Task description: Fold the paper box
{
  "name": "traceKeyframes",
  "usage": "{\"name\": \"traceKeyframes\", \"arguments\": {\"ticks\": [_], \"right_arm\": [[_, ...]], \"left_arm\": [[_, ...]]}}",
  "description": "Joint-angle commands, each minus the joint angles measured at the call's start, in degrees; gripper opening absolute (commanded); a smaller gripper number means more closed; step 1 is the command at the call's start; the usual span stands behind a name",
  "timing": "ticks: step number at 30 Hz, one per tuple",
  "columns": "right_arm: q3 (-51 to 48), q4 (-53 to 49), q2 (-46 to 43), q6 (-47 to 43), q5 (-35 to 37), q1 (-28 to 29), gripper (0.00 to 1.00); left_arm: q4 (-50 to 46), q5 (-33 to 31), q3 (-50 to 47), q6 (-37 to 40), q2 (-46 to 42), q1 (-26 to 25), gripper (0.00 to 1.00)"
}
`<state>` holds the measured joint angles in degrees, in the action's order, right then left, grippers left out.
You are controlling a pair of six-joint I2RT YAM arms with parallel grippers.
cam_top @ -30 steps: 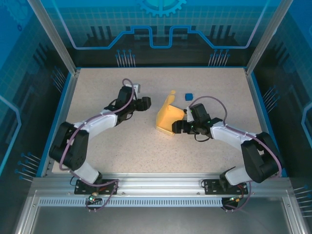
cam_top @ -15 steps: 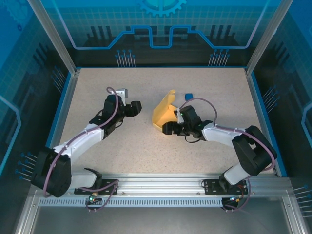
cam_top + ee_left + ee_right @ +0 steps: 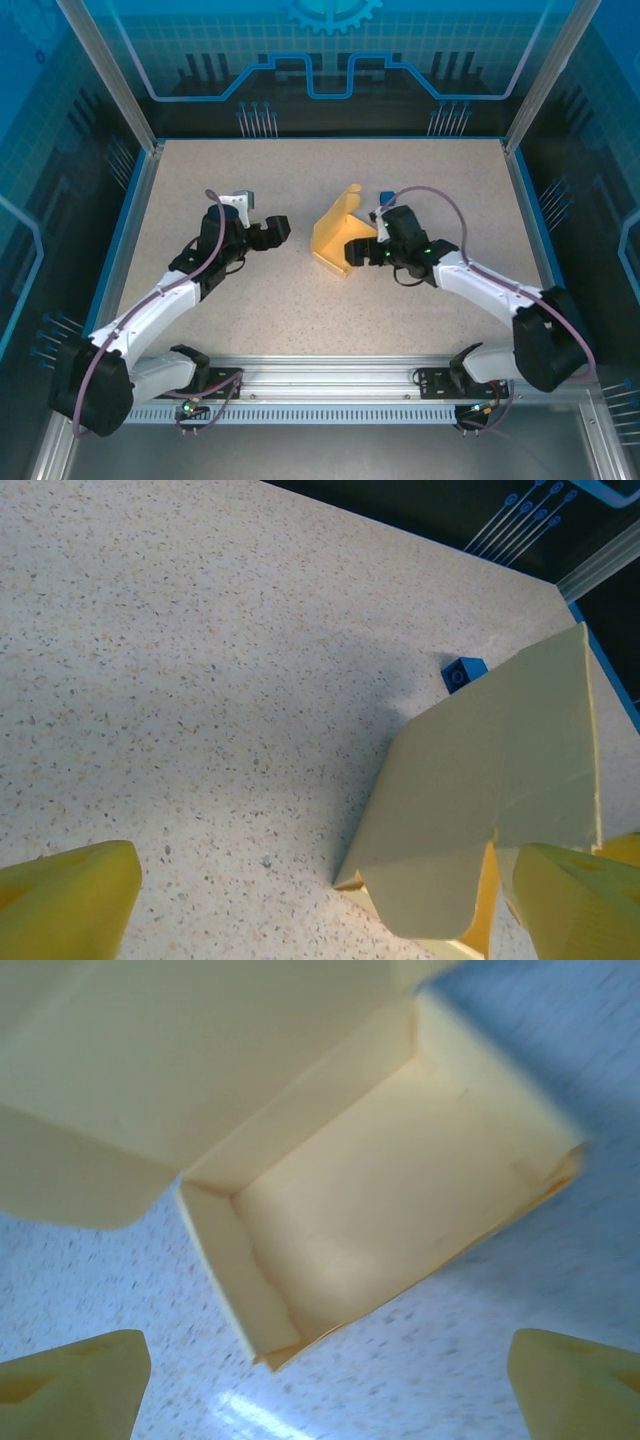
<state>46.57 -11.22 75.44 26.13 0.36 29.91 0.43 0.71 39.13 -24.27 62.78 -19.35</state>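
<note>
While the left hand (image 3: 277, 230) hovers over the desk (image 3: 200, 180) with its fingers spread wide and nothing between them, the paper box (image 3: 336, 238) sits to its right near the desk's middle, half folded, with one flap standing up. A small blue cube (image 3: 386, 196) lies just behind it. The right hand (image 3: 358, 252), equally wide open and empty, is just beside the box's open side.
</note>
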Motion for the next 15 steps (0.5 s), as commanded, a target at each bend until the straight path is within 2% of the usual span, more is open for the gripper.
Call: {"name": "traceKeyframes", "arguments": {"ticks": [1, 5, 8, 15], "right_arm": [[2.2, -5.6, -3.0, -5.5, 5.7, -3.9, 0.95], [3.5, -5.8, -4.3, -8.5, 10.4, -8.3, 0.99], [7.1, -5.6, -2.5, -9.5, 11.0, -12.1, 0.99], [17.8, -7.9, 11.0, -11.7, 11.9, -18.4, 0.96]], "left_arm": [[-0.7, 3.0, -1.1, -1.8, -3.1, 1.1, 0.99], [-4.5, 3.3, 1.3, -4.7, -4.2, 1.6, 0.99], [-10.0, 3.9, 5.5, -7.3, -3.4, 1.7, 0.99], [-10.9, 13.0, 11.6, -10.5, 1.2, 1.4, 0.99]]}}
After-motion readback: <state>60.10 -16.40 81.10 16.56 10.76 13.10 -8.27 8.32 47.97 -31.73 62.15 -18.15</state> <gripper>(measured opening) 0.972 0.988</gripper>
